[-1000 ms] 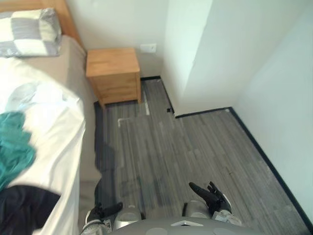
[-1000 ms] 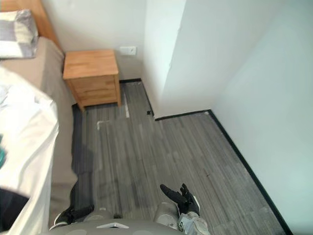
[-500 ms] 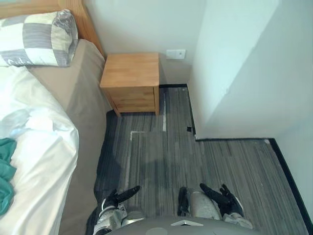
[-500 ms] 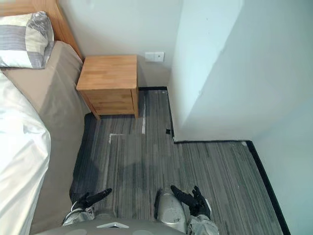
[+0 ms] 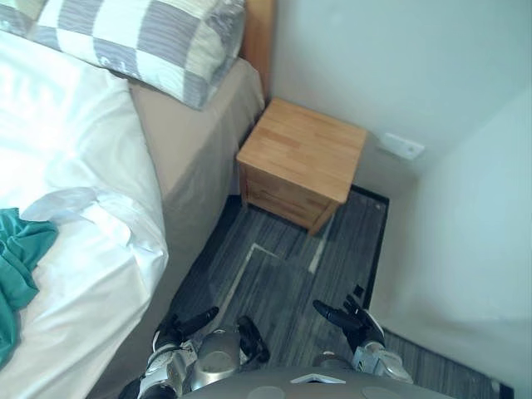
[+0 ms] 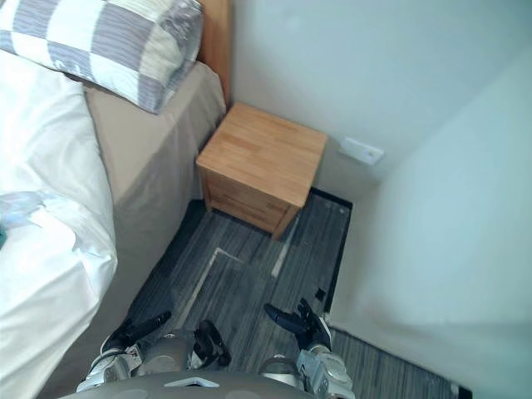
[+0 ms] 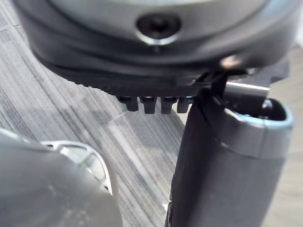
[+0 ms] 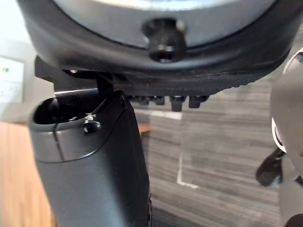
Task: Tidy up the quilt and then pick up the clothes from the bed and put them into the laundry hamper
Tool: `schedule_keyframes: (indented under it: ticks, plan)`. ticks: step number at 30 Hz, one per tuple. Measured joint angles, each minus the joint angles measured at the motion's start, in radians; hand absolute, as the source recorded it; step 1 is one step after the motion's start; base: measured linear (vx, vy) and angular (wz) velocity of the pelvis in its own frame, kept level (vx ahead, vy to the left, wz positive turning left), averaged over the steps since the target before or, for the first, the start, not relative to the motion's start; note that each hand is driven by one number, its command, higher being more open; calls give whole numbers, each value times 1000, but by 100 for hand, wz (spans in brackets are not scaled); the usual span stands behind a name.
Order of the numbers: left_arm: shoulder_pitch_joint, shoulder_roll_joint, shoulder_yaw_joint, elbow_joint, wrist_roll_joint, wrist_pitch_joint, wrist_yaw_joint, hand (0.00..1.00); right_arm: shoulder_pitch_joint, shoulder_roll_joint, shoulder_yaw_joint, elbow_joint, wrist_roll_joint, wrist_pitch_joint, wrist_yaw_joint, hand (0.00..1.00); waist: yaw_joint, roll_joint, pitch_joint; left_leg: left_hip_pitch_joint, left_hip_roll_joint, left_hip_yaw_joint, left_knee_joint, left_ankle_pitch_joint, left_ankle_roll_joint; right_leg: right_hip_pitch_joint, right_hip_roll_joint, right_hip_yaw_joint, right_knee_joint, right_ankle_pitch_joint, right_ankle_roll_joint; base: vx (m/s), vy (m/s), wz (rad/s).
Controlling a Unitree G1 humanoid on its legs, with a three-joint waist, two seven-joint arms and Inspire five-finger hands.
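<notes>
Now left hand [image 5: 179,327] and right hand [image 5: 351,319] hang low over floor [image 5: 278,270] beside bed [image 5: 198,141], fingers straight, both empty. White quilt [image 5: 75,150] lies rumpled on bed, edge creased; green garment [image 5: 18,258] on top, further in. Both likely soft, light, floppy: pinch quilt at hem, bunch garment mid-cloth.

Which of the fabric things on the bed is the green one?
The crumpled teal garment lying on the white quilt; the pillow is grey-and-cream checked, the sheet beige.
</notes>
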Motion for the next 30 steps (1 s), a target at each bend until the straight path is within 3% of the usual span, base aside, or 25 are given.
schedule_keyframes:
  ticks: [2,3,5,7,8,9,10,11,12,14,16,17,19,22,25,27,28,29,30]
  plan:
    - [11,10,-21,22,-9,3,0,100,4,-10,12,-1,0,-6,-3,100,-9,26,3,79,-5,-69,-73,14,-23,-72,16,3,29,-8,-14,393,-152,97]
    - [15,12,-31,22,-13,1,-3,100,14,-8,18,-8,0,-10,-12,100,-25,28,0,106,-19,-135,-124,31,-48,-136,25,27,-9,-9,-15,347,-199,150]
    - [3,11,-31,20,-31,1,-2,100,31,6,14,-39,24,-17,-23,100,-27,24,-3,111,-32,-235,-154,44,-64,-224,56,124,-104,-11,-23,210,-207,167]
    - [-15,-2,2,10,-60,0,-1,100,62,21,-2,-64,43,-37,-46,100,-47,14,-12,91,-42,-435,-154,51,-83,-302,131,397,-271,-9,-29,209,-352,256]
    - [-14,-9,20,6,-61,0,-1,100,67,23,1,-64,41,-40,-50,100,-52,11,-19,82,-46,-487,-148,50,-94,-306,141,462,-302,-5,-24,239,-448,262]
    - [-1,-20,42,0,-76,1,3,100,82,22,11,-61,41,-44,-59,100,-41,2,-29,88,-55,-556,-144,48,-121,-302,141,536,-399,33,-2,214,-408,189]
    - [8,-21,52,0,-87,2,10,100,89,26,19,-60,40,-44,-61,100,-24,-8,-39,92,-59,-579,-134,38,-142,-288,134,551,-487,104,-9,228,-454,179]
    - [37,-17,69,-10,-95,-3,18,100,97,35,49,-55,34,-43,-60,100,7,-39,-59,92,-64,-581,-115,17,-179,-275,110,535,-566,208,-2,199,-481,121]
    - [48,-30,68,-9,-83,-10,22,100,76,24,71,-39,17,-42,-61,100,18,-11,-70,76,-26,-568,-97,5,-209,-253,120,484,-579,201,-15,167,-448,131]
    - [61,-74,64,-18,-82,-24,13,100,70,-16,106,-49,-18,-52,-61,100,4,45,-92,18,73,-376,-79,17,-245,-212,124,339,-638,208,-19,101,-330,157]
    - [57,-103,63,-18,-68,-39,3,100,64,-31,118,-50,-2,-47,-74,100,7,72,-100,41,115,-267,-129,70,-273,-171,117,262,-653,200,-32,74,-249,136]
    - [56,-112,54,-19,-25,-60,-6,100,63,-32,131,-54,24,-46,-74,100,13,72,-100,67,117,-227,-173,103,-278,-151,109,232,-653,195,-39,30,-105,94]
    - [53,-111,50,-21,30,-78,-4,100,62,-24,141,-61,51,-45,-79,100,21,61,-102,79,112,-193,-195,119,-270,-140,94,209,-655,190,-44,-9,-10,38]
    - [39,-85,6,-13,89,-84,9,100,77,-4,130,-60,88,-29,-102,100,-1,25,-113,86,87,-133,-224,128,-244,-113,44,152,-671,178,-36,-17,74,37]
    - [37,-51,-57,-3,147,-71,8,100,127,29,78,-58,180,9,-143,100,-1,-1,-134,122,9,-186,-346,190,-236,-114,-15,120,-631,161,-13,30,131,60]
    - [29,-38,-77,5,154,-51,9,100,147,44,22,-50,273,15,-164,100,-5,-10,-131,154,-23,-234,-418,203,-223,-128,-56,104,-521,159,-13,52,108,88]
    - [28,-35,-76,7,154,-36,9,100,155,51,11,-48,308,13,-176,100,-10,-18,-126,168,-27,-244,-425,202,-222,-156,-70,130,-421,164,-29,60,69,83]
    - [27,-28,-75,10,155,-16,9,100,168,54,-2,-42,334,11,-207,100,-23,-15,-120,194,-28,-279,-428,200,-211,-225,-76,216,-244,190,-70,83,70,77]
    - [26,-24,-74,12,155,-10,10,100,173,54,-3,-37,336,10,-223,100,-24,-15,-122,203,-23,-292,-428,198,-208,-244,-61,254,-204,180,-75,122,5,71]
